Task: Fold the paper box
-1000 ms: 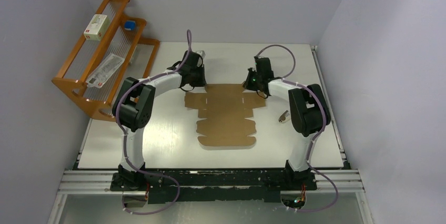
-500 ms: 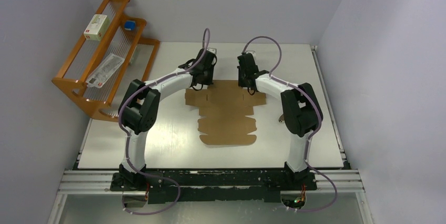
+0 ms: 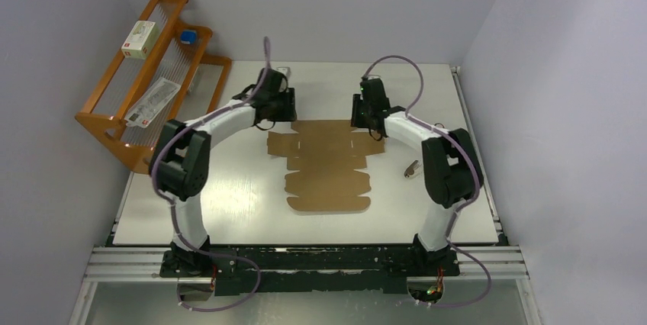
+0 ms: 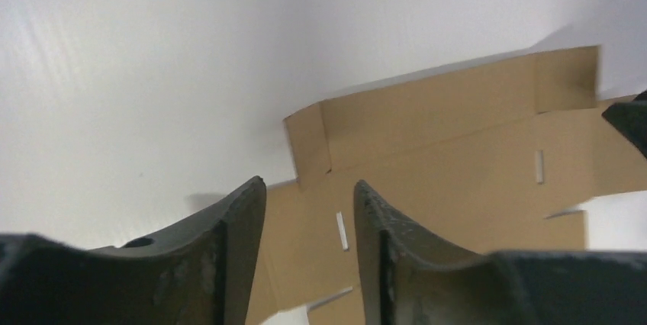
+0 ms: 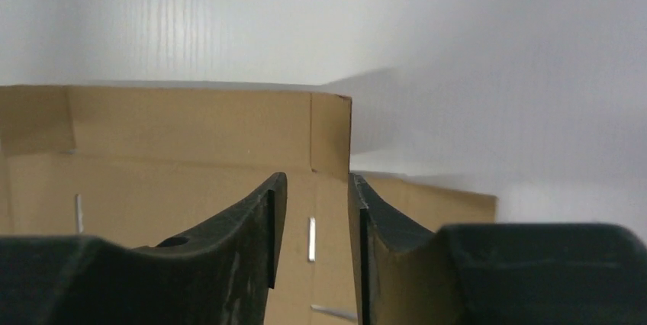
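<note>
Since half a second ago both arms have moved a little outward along the sheet's far edge, the left toward the left of the top view and the right toward the right, so each now hangs over a far corner of the cardboard. The left gripper point(image 4: 309, 188) has its fingers spread with a clear gap and nothing between them; through the gap its wrist camera shows the brown sheet below. The right gripper point(image 5: 313, 180) is likewise parted and empty, its tips just short of the small end tab at the sheet's far corner. The paper box point(image 3: 328, 165) lies as an unfolded die-cut sheet in the centre of the white table point(image 3: 229, 188), between the two arms, its rounded flap toward the bottom of the frame. In the wrist views the far strip looks lifted a little and throws a shadow on the table. A small object point(image 3: 412, 168), too small to make out, lies just right of the sheet. At upper left stands an orange wooden rack point(image 3: 107, 123) holding a small white box point(image 3: 141, 39).
</note>
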`<state>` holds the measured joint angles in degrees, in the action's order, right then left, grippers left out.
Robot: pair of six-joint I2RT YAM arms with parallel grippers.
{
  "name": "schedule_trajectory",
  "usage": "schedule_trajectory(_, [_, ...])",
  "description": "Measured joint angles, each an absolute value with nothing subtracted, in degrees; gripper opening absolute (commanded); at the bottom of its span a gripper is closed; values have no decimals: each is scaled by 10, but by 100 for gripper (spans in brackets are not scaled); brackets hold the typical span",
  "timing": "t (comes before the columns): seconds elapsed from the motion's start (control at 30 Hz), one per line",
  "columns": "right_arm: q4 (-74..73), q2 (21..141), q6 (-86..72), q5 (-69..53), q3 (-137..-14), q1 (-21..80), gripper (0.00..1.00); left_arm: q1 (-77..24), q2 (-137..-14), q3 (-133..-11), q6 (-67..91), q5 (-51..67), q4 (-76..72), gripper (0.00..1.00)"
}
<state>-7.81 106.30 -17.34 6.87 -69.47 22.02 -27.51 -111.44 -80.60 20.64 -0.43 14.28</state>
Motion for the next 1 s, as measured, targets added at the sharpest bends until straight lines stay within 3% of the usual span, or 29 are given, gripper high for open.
schedule_trajectory(0.2, [-37, 968, -194, -17, -621, 170, 52, -233, -1013, -721, 236, 45, 105, 68])
schedule_trajectory(0.43, [8, 881, -220, -102, -511, 139, 57, -237, -900, -571, 280, 88, 50, 72])
schedule_trajectory(0.67, [50, 843, -245, -167, -404, 112, 60, -237, -847, -449, 314, 121, 11, 70])
schedule_trajectory(1.0, [105, 853, -275, -221, -332, 93, 58, -239, -872, -403, 338, 172, -47, 66])
